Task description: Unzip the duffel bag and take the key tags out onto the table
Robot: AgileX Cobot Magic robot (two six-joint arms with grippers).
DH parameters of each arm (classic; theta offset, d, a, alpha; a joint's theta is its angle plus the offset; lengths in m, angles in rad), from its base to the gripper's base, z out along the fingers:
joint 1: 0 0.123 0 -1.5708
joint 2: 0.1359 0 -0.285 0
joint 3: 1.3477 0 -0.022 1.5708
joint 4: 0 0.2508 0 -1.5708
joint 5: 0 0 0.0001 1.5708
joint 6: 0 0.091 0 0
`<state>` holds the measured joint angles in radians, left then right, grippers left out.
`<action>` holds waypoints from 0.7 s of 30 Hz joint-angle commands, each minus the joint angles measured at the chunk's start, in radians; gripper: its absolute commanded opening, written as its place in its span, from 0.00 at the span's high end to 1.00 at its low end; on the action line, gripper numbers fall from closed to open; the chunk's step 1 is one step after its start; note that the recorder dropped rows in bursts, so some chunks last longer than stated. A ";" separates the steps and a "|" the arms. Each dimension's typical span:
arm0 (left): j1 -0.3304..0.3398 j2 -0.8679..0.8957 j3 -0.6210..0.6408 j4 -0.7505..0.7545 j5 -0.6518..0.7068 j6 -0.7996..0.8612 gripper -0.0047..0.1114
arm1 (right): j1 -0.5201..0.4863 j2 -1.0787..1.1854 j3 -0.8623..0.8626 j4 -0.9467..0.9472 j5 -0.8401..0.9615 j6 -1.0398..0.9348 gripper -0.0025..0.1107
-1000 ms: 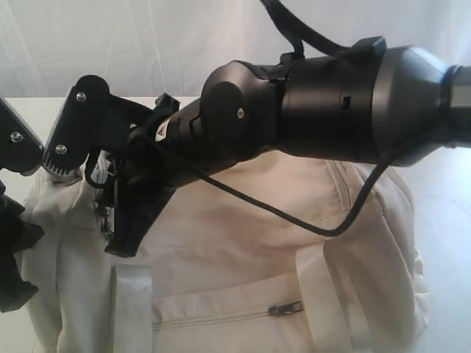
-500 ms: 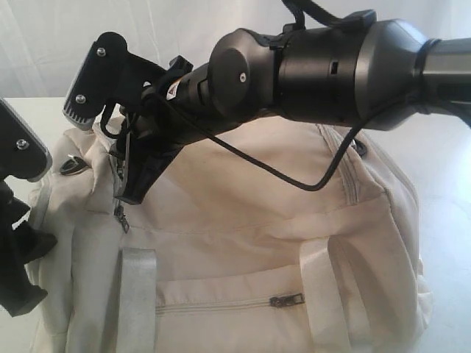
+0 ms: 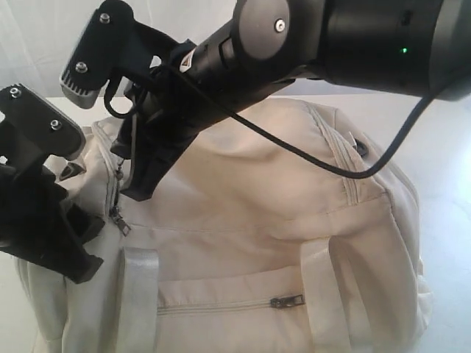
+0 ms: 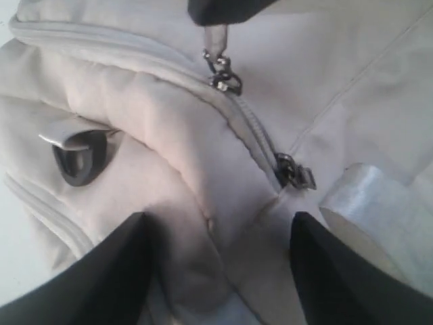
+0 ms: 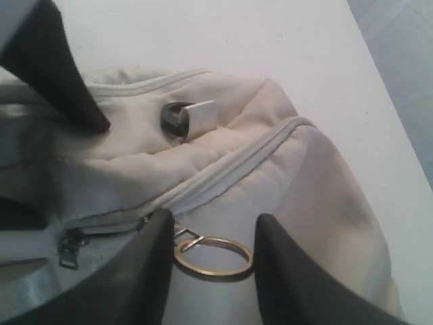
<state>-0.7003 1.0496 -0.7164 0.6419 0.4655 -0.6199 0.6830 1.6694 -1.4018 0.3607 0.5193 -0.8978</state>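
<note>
The cream duffel bag (image 3: 257,220) fills the exterior view, its top zipper (image 4: 254,128) closed. My right gripper (image 3: 134,184) reaches across to the bag's left end. In the right wrist view that gripper (image 5: 215,220) has a metal pull ring (image 5: 213,256) spanning the gap between its fingers, touching both. The ring links to a zipper slider (image 4: 224,78). My left gripper (image 4: 218,217) is open, straddling a bulge of bag fabric just below a second slider (image 4: 295,175). The key tags are hidden. The white table (image 5: 203,40) shows beyond the bag.
A dark D-ring with a fabric tab (image 4: 78,159) sits on the bag's end near both grippers. Pale webbing straps (image 3: 136,301) run down the front beside a zipped side pocket (image 3: 285,301). The right arm's cable (image 3: 294,151) hangs over the bag top.
The right arm has risen, and its gripper with it, and the bag's left end stands higher. My left gripper has moved in against the bag's left end.
</note>
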 commanded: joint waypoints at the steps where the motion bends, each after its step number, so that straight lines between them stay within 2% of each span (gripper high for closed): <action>1: 0.001 0.040 0.038 0.160 0.038 -0.216 0.51 | -0.008 -0.015 -0.009 -0.003 0.006 0.011 0.98; 7: 0.001 0.039 0.062 0.131 0.035 -0.244 0.95 | -0.008 -0.015 -0.009 -0.007 -0.020 0.011 0.98; 10: 0.001 0.014 0.063 0.072 0.031 -0.214 0.96 | -0.008 -0.003 -0.009 -0.007 -0.069 0.011 0.98; 16: 0.001 -0.060 0.063 -0.119 0.045 -0.006 0.96 | -0.008 0.037 -0.014 -0.007 -0.184 0.011 0.98; 21: 0.001 -0.099 0.080 -0.214 0.061 0.101 0.96 | -0.008 0.098 -0.057 -0.001 -0.230 0.011 0.98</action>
<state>-0.6986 0.9764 -0.6608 0.5289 0.4652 -0.5731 0.6870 1.7433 -1.4260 0.3774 0.3999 -0.8891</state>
